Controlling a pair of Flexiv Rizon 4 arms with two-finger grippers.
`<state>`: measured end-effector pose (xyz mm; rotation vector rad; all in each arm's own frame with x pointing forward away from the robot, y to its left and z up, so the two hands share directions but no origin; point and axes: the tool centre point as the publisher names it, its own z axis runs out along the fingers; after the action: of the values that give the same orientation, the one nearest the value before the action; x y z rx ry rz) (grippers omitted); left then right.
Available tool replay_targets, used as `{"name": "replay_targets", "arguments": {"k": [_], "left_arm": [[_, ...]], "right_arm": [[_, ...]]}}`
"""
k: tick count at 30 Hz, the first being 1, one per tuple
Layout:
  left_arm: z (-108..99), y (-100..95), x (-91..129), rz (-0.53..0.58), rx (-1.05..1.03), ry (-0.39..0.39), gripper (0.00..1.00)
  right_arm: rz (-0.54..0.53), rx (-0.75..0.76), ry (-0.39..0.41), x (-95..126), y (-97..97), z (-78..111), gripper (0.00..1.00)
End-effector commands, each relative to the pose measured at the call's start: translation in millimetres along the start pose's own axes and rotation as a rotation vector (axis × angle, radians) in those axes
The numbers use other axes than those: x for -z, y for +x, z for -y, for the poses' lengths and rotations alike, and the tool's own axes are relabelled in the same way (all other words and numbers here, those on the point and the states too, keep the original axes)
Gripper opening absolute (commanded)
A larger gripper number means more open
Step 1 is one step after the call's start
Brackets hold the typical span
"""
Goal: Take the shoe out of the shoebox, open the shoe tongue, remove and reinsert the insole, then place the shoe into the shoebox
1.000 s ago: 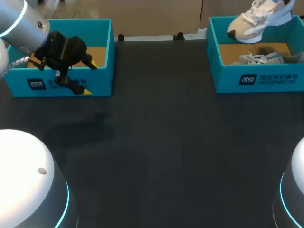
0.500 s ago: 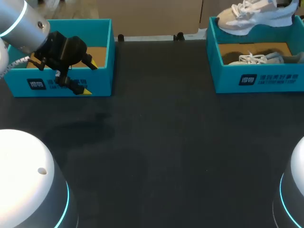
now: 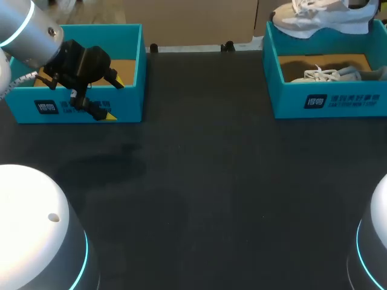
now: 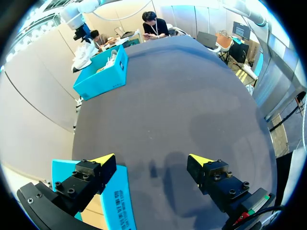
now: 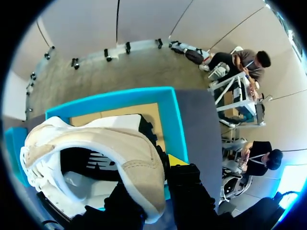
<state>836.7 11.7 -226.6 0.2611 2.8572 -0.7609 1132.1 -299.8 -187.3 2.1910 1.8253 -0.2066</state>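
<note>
Head view: shoe [image 3: 320, 21] level, toe leftward.

Black table [image 3: 199, 181], teal box [image 3: 129, 100] at its far left

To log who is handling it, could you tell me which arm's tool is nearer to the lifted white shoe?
Right. The right tool grips the white shoe by its heel above the right shoebox; the left tool hangs open at the left shoebox, across the table.

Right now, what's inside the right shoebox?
A second shoe on its tan floor. The lifted shoe hides the shoebox's far edge.
</note>
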Motion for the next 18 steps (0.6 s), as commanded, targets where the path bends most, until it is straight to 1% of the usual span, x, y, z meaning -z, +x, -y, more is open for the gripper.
{"name": "replay_targets", "arguments": {"k": [1, 10, 15, 18], "left_arm": [[0.7, 0.2, 0.4, -0.001, 0.0, -0.004, 1.0], [0.7, 0.2, 0.4, -0.001, 0.0, -0.004, 1.0], [0.7, 0.2, 0.4, -0.001, 0.0, -0.004, 1.0], [0.7, 0.2, 0.4, -0.001, 0.0, -0.004, 1.0]], "right_arm": [[0.0, 0.016, 0.006, -8.4, -5.8, -1.8, 0.0], [0.018, 0.025, 0.011, -26.1, -16.4, -0.6, 0.0], [0.045, 0.038, 0.027, -37.2, -16.6, 1.2, 0.0], [0.042, 0.036, 0.033, -42.0, -16.1, 1.3, 0.0]]}}
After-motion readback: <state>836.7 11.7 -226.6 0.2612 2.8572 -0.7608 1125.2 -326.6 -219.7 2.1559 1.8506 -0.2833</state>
